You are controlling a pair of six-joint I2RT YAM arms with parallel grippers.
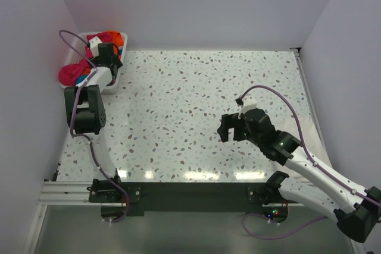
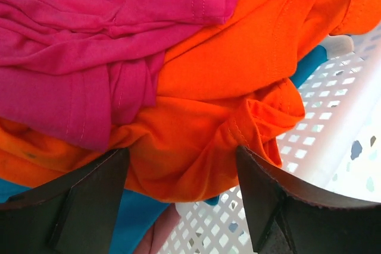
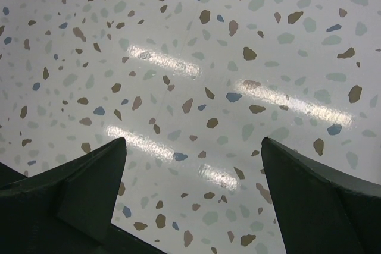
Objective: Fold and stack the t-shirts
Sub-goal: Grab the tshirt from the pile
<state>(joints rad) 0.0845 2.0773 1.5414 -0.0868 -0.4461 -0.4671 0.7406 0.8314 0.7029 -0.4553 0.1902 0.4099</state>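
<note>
Several t-shirts lie crumpled in a white slatted basket (image 2: pixel 321 141) at the table's far left corner. The magenta t-shirt (image 2: pixel 89 34) lies on top at the left, the orange t-shirt (image 2: pixel 226 69) bulges beside and below it, and a teal t-shirt (image 2: pixel 134 221) shows underneath. My left gripper (image 2: pixel 181 150) stands open, reaching down into the basket, with a fold of the orange cloth bulging between its fingers. From above, the left gripper (image 1: pixel 109 57) covers part of the pile, with magenta (image 1: pixel 72 74) and orange (image 1: pixel 119 40) cloth showing around it. My right gripper (image 1: pixel 229 129) hangs open over bare table, holding nothing.
The basket (image 1: pixel 111 88) stands against the left wall. White walls close in the speckled table (image 1: pixel 196 99) at the back and on both sides. In the right wrist view only the speckled table surface (image 3: pixel 196 57) shows.
</note>
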